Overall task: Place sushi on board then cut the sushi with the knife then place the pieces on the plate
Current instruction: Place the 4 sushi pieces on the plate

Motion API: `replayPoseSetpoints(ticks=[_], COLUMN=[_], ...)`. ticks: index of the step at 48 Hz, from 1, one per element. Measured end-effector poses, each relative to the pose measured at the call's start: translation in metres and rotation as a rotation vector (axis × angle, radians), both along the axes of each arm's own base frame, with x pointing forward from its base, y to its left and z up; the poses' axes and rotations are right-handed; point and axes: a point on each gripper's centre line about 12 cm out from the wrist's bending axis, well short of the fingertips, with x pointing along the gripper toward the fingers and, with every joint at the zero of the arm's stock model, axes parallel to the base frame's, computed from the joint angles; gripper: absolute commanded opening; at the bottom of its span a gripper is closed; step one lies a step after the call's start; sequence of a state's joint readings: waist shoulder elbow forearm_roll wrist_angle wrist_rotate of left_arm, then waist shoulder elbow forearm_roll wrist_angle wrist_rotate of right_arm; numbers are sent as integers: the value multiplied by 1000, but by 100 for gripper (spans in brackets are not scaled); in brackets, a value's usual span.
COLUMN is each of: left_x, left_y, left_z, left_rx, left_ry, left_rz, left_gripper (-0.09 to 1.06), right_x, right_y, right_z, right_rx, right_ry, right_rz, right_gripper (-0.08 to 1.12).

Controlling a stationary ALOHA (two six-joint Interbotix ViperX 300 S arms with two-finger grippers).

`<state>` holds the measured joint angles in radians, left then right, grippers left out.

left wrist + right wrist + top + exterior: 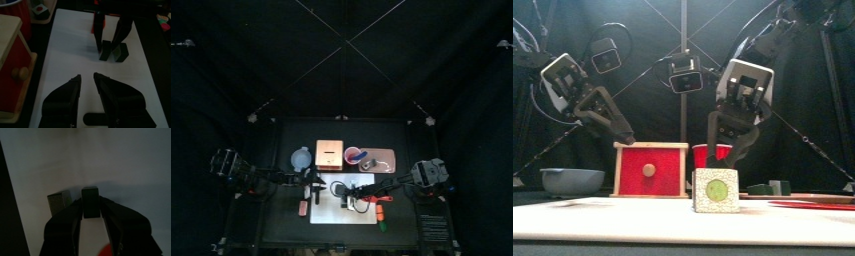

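Sushi piece (90, 202) on white board (73, 45) pinched by right fingers (67, 225); left fingers (65, 95) narrow, empty, hovering.

Red cup (703, 153) partly behind fingers (719, 128), wooden box (13, 75) in full view

Lighting, for your log.
- Top view: dim. The black curtains (342, 60) swallow the light, and the white cutting board (325, 210) is your one bright patch.
- Front view: lit from overhead, with the board surface pale.
- Left wrist view: the sushi piece (107, 54) throws a short, soft shadow.
- Right wrist view: the right gripper (90, 203), clamped on that piece, shows as an unlit silhouette, and the board greys toward one side.
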<state>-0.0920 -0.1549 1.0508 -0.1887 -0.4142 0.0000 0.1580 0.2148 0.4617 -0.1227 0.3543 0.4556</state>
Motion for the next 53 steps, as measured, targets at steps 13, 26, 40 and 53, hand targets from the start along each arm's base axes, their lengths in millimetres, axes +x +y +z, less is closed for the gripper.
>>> replayPoseSetpoints(ticks=[13, 26, 40, 53], left_x=[0, 0, 0, 0], left_y=[0, 0, 0, 1], left_z=[0, 0, 0, 0], left_rx=[0, 0, 0, -7], left_ry=[-2, -2, 0, 1], left_rz=[0, 0, 0, 8], left_gripper=[70, 70, 69, 69], right_x=[-11, -44, -94, -149], right_y=[-13, -46, -89, -125], right_z=[12, 53, 80, 92], right_rx=[0, 7, -3, -4], right_ry=[24, -19, 8, 8], right_rz=[-43, -129, -264, -415], right_gripper=[51, 51, 51, 51])
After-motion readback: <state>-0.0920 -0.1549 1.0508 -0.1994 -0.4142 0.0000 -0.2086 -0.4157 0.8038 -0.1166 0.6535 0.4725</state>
